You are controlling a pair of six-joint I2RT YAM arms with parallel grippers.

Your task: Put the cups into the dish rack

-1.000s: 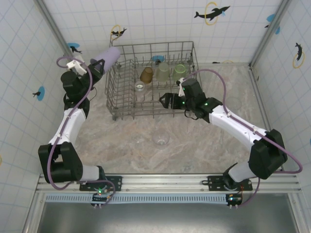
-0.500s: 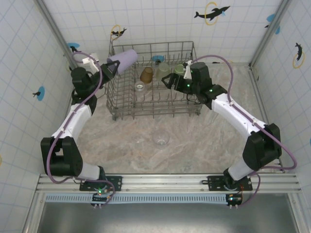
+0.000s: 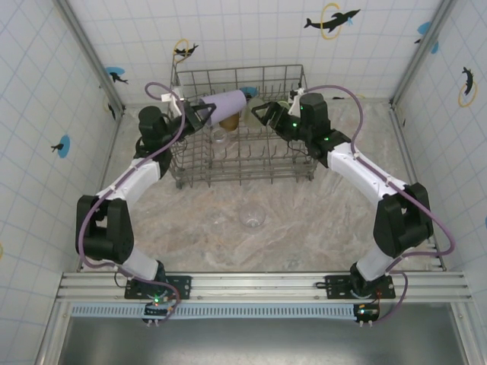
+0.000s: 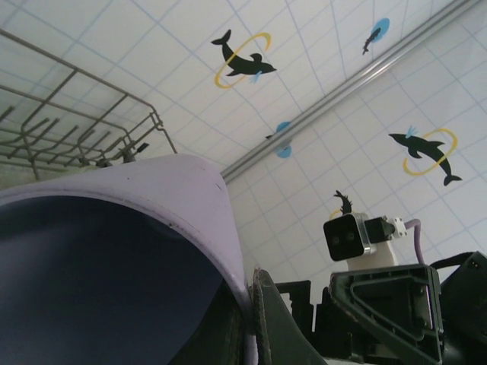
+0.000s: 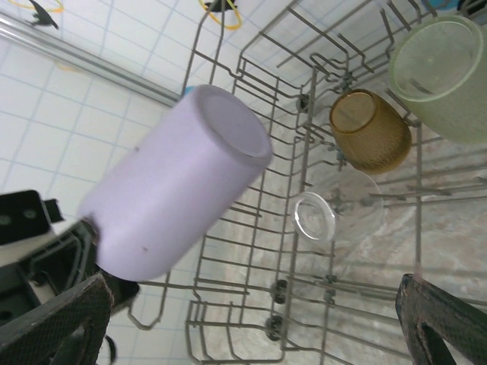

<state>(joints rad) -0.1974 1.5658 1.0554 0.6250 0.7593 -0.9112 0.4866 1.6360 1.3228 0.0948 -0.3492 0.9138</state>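
The lilac cup point(image 3: 227, 101) hangs on its side over the back left of the dish rack point(image 3: 298, 163), its closed base toward the right arm. My left gripper point(image 3: 199, 112) is shut on its rim; in the left wrist view one finger point(image 4: 275, 323) presses the outside of the cup wall point(image 4: 160, 179). My right gripper point(image 3: 262, 114) is open above the rack, empty, facing the lilac cup point(image 5: 179, 182). Inside the rack lie an amber cup point(image 5: 370, 131), a pale green cup point(image 5: 445, 76) and a clear cup point(image 5: 335, 214).
Two clear cups point(image 3: 252, 219) point(image 3: 218, 220) stand on the marble table in front of the rack. The rack's tall wire sides point(image 5: 251, 114) and upright tines sit just below both grippers. Tiled walls close in the back and sides.
My left arm has swung the lilac cup rightward from outside the rack's left side to over its back. My right gripper has risen from the rack's front to its back right.
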